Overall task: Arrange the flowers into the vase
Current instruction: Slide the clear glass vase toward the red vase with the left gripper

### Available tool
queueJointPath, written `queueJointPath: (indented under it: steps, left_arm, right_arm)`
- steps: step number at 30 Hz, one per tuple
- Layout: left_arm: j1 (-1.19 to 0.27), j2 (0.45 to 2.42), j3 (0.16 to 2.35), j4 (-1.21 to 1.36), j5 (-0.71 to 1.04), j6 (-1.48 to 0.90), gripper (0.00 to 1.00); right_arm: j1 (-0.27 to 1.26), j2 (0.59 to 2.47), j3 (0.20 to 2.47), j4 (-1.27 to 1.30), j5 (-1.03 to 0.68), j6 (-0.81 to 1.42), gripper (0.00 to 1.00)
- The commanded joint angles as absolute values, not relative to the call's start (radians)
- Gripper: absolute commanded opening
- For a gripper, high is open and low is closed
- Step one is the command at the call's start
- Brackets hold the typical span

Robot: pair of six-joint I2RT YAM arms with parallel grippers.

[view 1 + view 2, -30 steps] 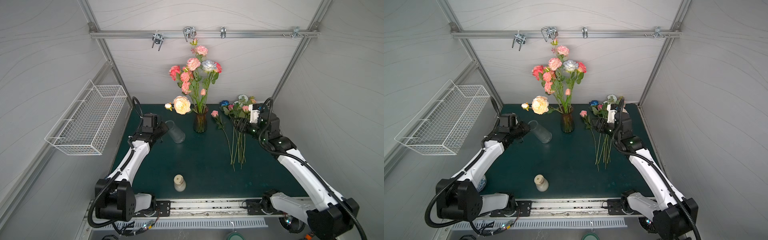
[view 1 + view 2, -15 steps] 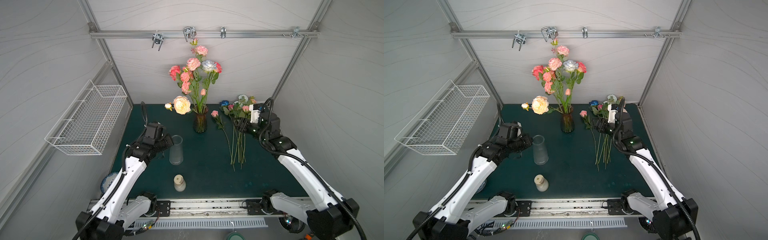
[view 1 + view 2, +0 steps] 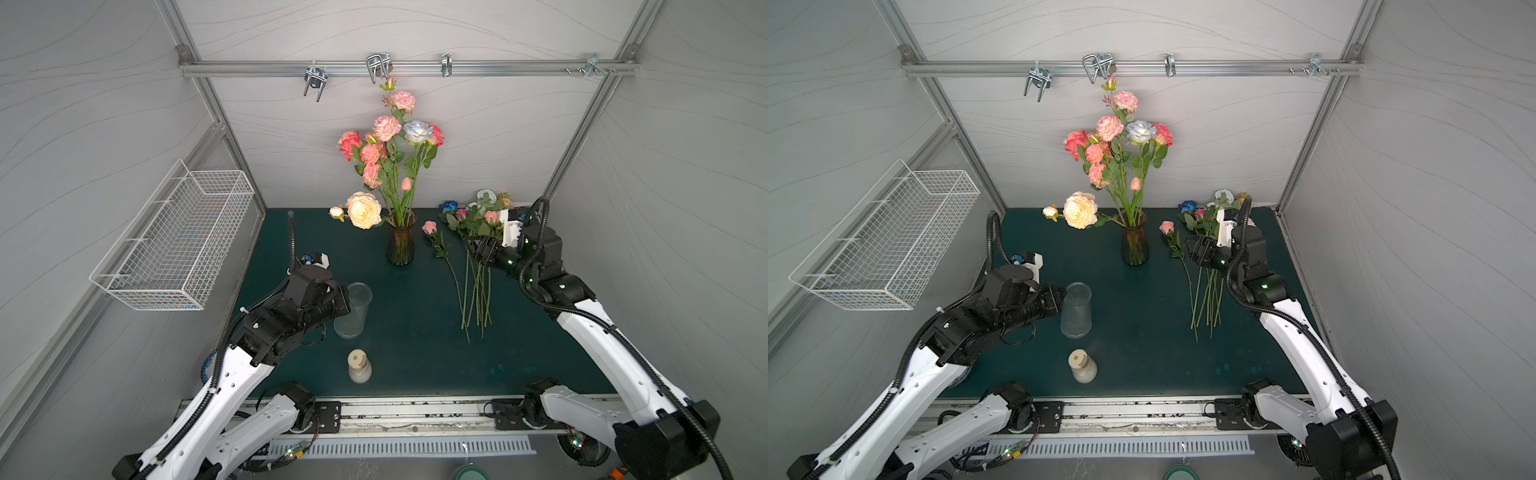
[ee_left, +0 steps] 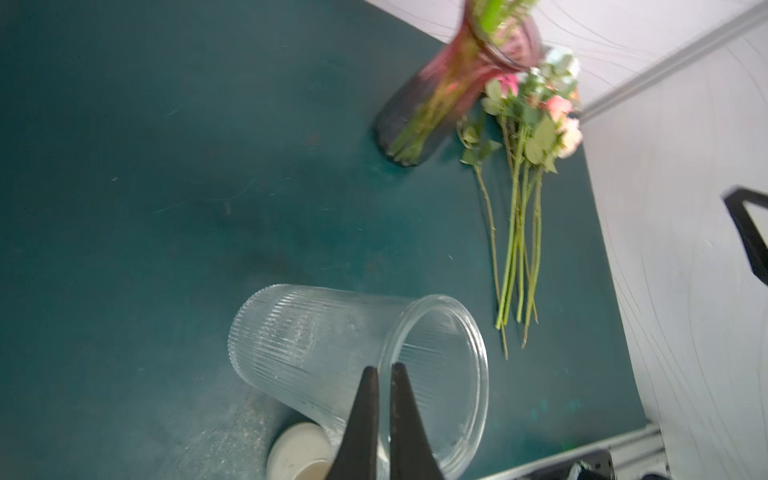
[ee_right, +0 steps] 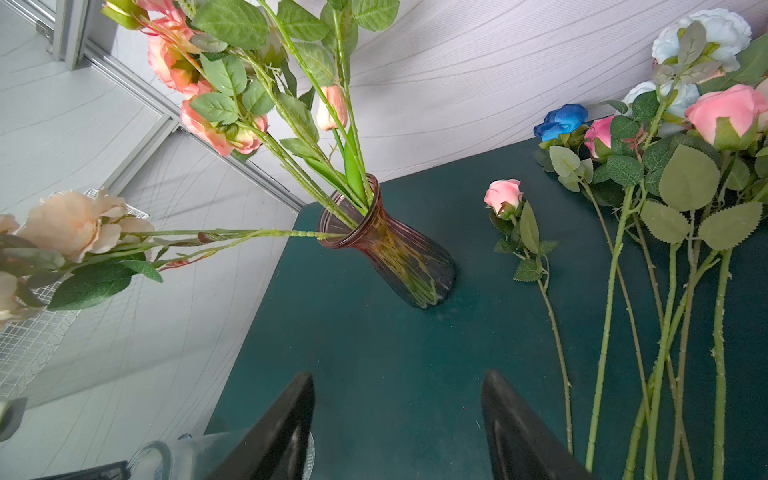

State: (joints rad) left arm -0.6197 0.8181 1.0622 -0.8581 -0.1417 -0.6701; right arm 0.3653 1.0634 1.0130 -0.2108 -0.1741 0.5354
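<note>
Pinching the rim of the upright glass (image 3: 351, 316), the left gripper (image 3: 343, 298) appears in both top views clenched on the clear wall, between the bottle (image 3: 359, 368) near the front edge and the vase (image 3: 401, 245) at the back of the table (image 3: 415, 361). Most flowers (image 3: 386, 128) already stand in that vase. The loose flowers (image 3: 476, 286) lie bundled to its right, blooms toward the back wall, with the right gripper (image 3: 478, 251) above their upper stems, jaws apart and empty. A wire basket (image 3: 174, 245) hangs on the left wall, out of the way. The left wrist view shows the two fingers (image 4: 365, 415) nearly together with the glass rim between them. That is a thin hold on slick glass, and a tilt or quick swing would likely let it slip onto the bottle or roll toward the vase. The right wrist view shows the spread jaws over bare table, with a single pink rose (image 5: 503, 195) lying apart between vase and bundle. A cream bloom (image 5: 75, 224) droops sideways from the vase mouth. Crowded stems there could block a new stem, and a push against them might tip the vase.
</note>
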Motion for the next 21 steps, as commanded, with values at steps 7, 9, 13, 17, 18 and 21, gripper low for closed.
queueJointPath:
  steps: [7,9,13,17,18,21]
  left_arm:
    - [-0.908,0.869,1.166,-0.667,-0.353,-0.699,0.0]
    - [-0.954,0.897,1.164,-0.626,-0.359,-0.711,0.0]
    - [-1.012,0.963,1.162,-0.566,-0.355,-0.732,0.0]
    - [-1.012,1.002,1.11,-0.483,-0.31,-0.78,0.0]
    - [-1.012,1.007,1.093,-0.459,-0.3,-0.791,0.0]
    - [-1.012,1.015,1.054,-0.421,-0.287,-0.82,0.0]
  right_arm:
    - [0.345,1.03,1.005,-0.215,-0.183,0.554,0.65]
    - [0.34,1.025,1.006,-0.219,-0.186,0.551,0.65]
    - [0.332,1.011,1.001,-0.227,-0.186,0.548,0.65]
    - [0.33,1.004,0.999,-0.233,-0.186,0.543,0.65]
    - [0.331,1.004,0.999,-0.235,-0.187,0.541,0.65]
    - [0.33,1.002,0.997,-0.238,-0.189,0.541,0.65]
